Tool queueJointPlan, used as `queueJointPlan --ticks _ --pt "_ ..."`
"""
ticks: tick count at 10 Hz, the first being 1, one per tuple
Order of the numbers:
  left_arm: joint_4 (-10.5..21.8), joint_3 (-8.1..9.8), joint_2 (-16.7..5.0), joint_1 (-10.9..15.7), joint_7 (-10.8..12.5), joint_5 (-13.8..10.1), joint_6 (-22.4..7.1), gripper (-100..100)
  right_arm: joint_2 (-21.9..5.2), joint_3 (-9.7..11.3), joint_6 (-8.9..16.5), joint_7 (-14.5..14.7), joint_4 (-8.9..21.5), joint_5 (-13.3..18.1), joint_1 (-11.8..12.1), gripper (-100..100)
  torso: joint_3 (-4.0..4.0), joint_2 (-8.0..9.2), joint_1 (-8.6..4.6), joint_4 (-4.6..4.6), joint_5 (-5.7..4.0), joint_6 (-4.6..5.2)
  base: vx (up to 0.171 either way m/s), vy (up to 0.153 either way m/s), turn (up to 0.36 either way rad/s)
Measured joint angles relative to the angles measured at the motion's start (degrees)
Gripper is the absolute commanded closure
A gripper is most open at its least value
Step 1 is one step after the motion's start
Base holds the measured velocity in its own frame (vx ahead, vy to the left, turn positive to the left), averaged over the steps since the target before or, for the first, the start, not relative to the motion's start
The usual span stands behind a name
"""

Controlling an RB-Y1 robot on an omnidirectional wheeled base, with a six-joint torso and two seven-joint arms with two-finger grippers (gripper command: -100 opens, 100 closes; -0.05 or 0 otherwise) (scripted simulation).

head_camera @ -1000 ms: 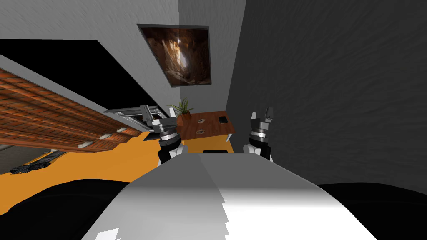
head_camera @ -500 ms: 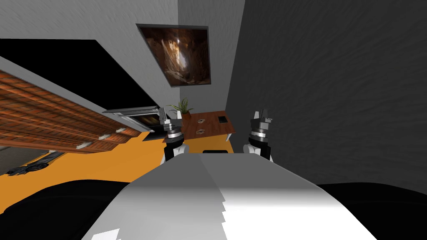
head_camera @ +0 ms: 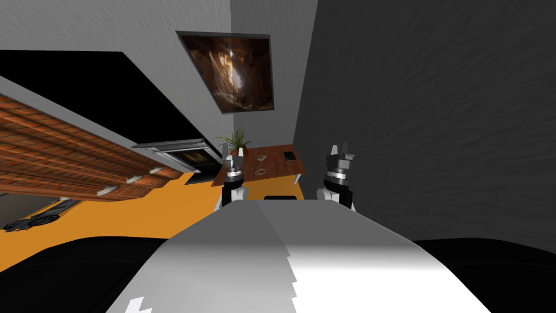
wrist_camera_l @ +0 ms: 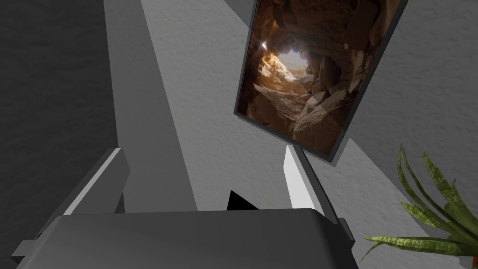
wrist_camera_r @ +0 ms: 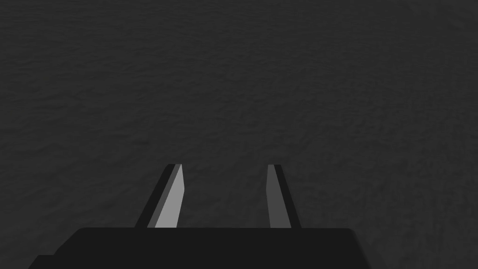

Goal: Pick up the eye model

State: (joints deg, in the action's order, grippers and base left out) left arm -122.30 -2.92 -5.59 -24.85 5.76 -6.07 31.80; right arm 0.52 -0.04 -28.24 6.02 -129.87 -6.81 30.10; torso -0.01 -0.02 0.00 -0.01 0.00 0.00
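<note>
A small brown table (head_camera: 277, 166) stands ahead by the wall corner. Two small pale objects lie on it, one farther (head_camera: 261, 157) and one nearer (head_camera: 260, 171); I cannot tell which is the eye model. A flat black item (head_camera: 290, 156) lies at the table's far right. My left gripper (head_camera: 228, 156) (wrist_camera_l: 201, 149) is raised at the table's left edge, open and empty. Right of the table, my right gripper (head_camera: 340, 146) (wrist_camera_r: 224, 166) faces a dark grey wall, its fingers partly narrowed with nothing between them.
A potted plant (head_camera: 236, 141) (wrist_camera_l: 434, 219) stands at the table's far left corner, below a framed cave picture (head_camera: 233, 70) (wrist_camera_l: 308, 70). A dark wall (head_camera: 434, 108) runs close on the right. A fireplace (head_camera: 182, 152) and orange floor (head_camera: 163, 206) lie to the left.
My left arm has swung right, from pointing towards the fireplace to pointing up by the table's left edge. The right gripper's fingers have drawn closer together.
</note>
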Motion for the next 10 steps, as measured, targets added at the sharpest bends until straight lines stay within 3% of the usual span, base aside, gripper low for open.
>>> queueJointPlan --ticks 4,10 --pt "9.11 0.14 -1.83 4.31 0.29 -0.45 -2.15 -100 0.0 0.0 0.0 0.0 0.0 0.0 0.0 0 -0.02 -0.03 0.01 -0.01 0.0 0.0 0.004 -0.002 -0.018" --pt "18.0 -0.02 -3.2 7.84 0.38 -0.68 -6.43 -100 0.0 0.0 0.0 0.0 0.0 0.0 0.0 0 -0.01 -0.03 0.0 0.0 -0.01 0.0 0.007 -0.002 -0.018"
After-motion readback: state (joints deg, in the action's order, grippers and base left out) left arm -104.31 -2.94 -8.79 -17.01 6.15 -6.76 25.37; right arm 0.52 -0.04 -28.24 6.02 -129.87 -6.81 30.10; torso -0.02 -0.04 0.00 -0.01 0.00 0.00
